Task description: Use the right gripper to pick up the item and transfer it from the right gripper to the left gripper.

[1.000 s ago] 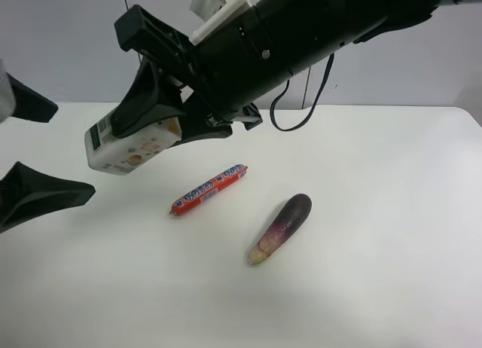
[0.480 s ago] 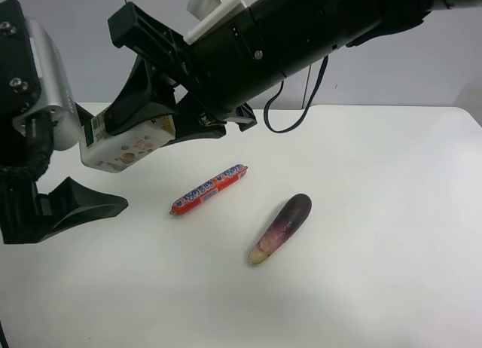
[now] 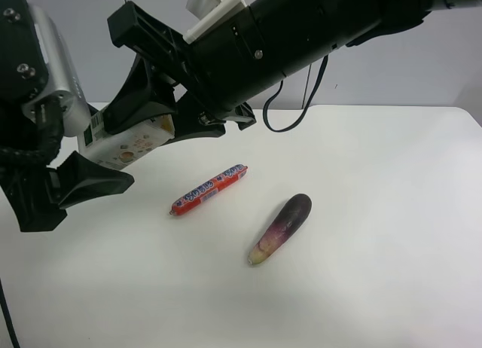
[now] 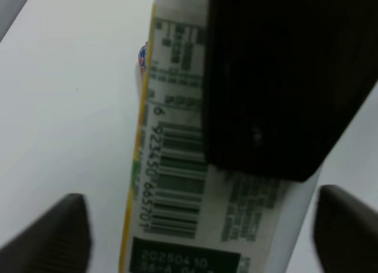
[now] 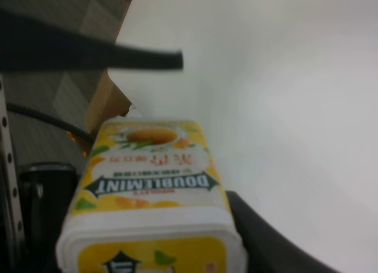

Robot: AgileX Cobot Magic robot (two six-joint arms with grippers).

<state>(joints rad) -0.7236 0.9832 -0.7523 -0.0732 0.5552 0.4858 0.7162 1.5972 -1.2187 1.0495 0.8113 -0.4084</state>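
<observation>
The item (image 3: 120,146), clamped by right gripper (image 3: 149,128) fingers, points lengthwise between spread left gripper (image 4: 204,231) fingers

A white table (image 3: 392,212) fills most of the exterior high view, with a pale grey wall (image 3: 422,69) behind its far edge. A red sausage (image 3: 209,189) lies on the tabletop near the middle. Its wrapper carries blue and white print, and it lies on a slant. Near it, toward the view's right and closer to the camera, lies a purple eggplant (image 3: 281,228). It slants much the same way, and its nearer end fades to pale yellow-green. The two do not touch. In the right wrist view a grey floor (image 5: 71,78) shows past the table's edge, with a brown, wood-coloured object (image 5: 106,104) beside that edge.
</observation>
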